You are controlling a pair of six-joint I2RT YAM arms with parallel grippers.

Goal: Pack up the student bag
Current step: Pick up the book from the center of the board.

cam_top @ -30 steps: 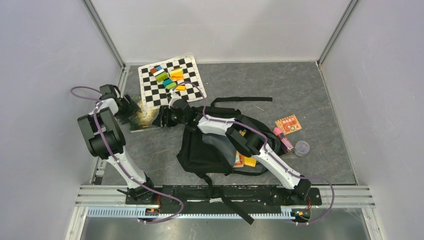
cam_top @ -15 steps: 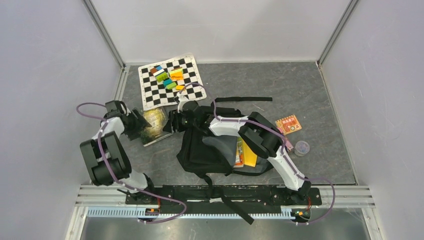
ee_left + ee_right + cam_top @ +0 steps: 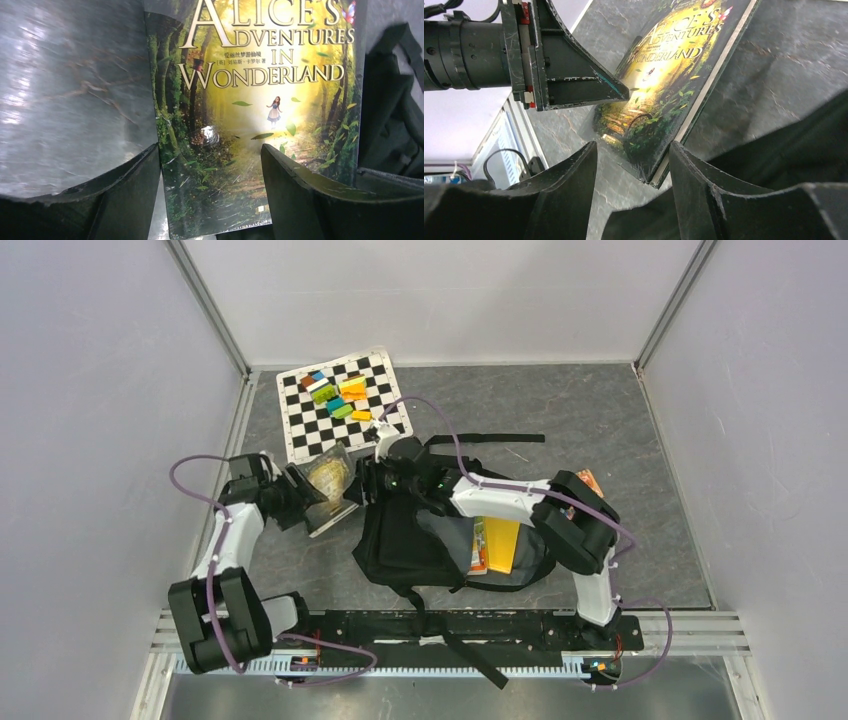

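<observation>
The student bag (image 3: 400, 540) lies open mid-table, black with a grey lining, and orange and yellow books (image 3: 497, 543) show inside. A green-and-yellow Alice in Wonderland book (image 3: 330, 480) is held up tilted between my two grippers, just left of it. My left gripper (image 3: 305, 502) is open on the book's left side, and the cover (image 3: 260, 100) fills its view between the spread fingers (image 3: 210, 150). On the bag's top edge my right gripper (image 3: 362, 483) is open, with the book's near corner (image 3: 651, 177) between its fingers (image 3: 631, 145). Bag fabric (image 3: 774, 150) lies under its right finger.
A checkered mat (image 3: 295, 430) with several coloured blocks (image 3: 335, 395) lies at the back left. A bag strap (image 3: 490, 438) stretches behind the bag. An orange card (image 3: 588, 480) peeks out behind my right elbow. Walls close the table on three sides.
The book has been lifted and carried right from the left edge toward the bag and tipped up. My left arm moved right with it, while my right gripper drew back toward the bag.
</observation>
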